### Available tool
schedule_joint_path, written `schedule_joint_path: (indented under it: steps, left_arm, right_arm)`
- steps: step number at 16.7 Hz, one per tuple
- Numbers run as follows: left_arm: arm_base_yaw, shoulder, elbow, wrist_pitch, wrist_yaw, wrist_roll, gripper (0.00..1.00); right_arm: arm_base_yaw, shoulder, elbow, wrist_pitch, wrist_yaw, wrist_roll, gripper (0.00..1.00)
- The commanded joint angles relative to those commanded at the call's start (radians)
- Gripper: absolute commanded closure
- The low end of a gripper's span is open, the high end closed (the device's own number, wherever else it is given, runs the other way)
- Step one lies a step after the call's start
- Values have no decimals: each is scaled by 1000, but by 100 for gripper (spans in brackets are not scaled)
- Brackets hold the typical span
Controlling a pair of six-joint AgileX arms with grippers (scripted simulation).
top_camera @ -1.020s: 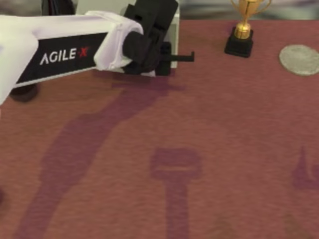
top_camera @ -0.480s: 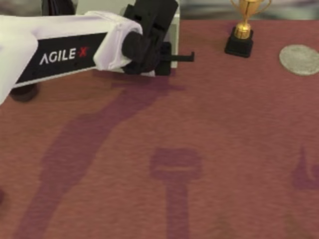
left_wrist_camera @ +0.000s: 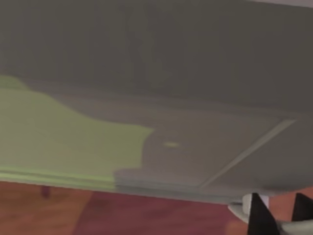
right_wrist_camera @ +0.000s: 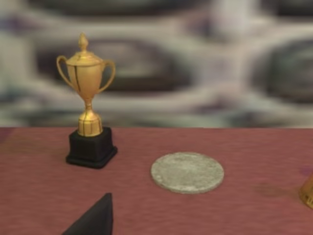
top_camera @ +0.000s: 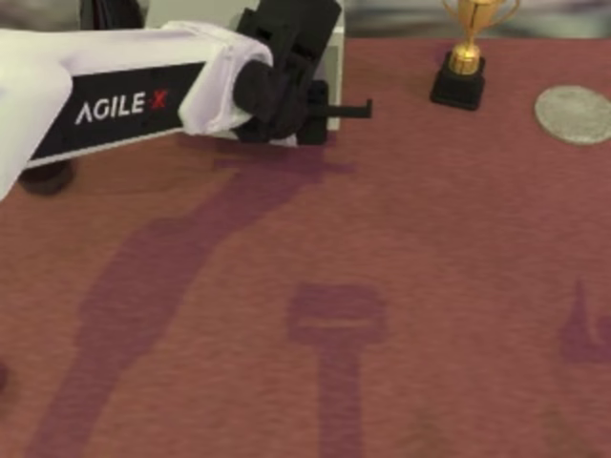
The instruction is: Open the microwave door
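The microwave (top_camera: 336, 72) stands at the far edge of the table (top_camera: 430, 248), left of centre in the top view. Most of its body is hidden beneath the left arm (top_camera: 124, 95); only a light-grey corner and side strip show.

The left arm reaches in from the left side of the table and ends at the microwave's front. The left gripper (top_camera: 329, 110) sits directly against that front, with one thin black finger (top_camera: 355, 109) projecting to the right along it. Whether the gripper is spread or pinching cannot be told: the arm's wrist covers the rest of it.

In the left wrist view the camera is very close to the microwave. A pale-green lit part of its surface and a grey flat panel, taken as the door (left_wrist_camera: 195, 152), fill the picture, with red table below. How far the door stands open cannot be told. Dark finger tips (left_wrist_camera: 259, 218) show at the picture's edge, just beside the panel's lower rim.

The right gripper does not appear in the top view. In the right wrist view a dark wedge, taken as one of its fingers (right_wrist_camera: 95, 220), shows; its state cannot be told.

A gold trophy (top_camera: 466, 52) on a black base and a grey disc (top_camera: 573, 113) lie on the right far side, well apart from the microwave.
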Motion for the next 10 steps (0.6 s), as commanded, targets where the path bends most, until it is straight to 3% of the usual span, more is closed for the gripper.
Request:
schedule_joint_path:
  steps: [10]
  left_arm:
    - [11, -44, -69, 40, 44, 57, 100]
  right_arm:
    - [0, 0, 0, 0, 0, 0, 0]
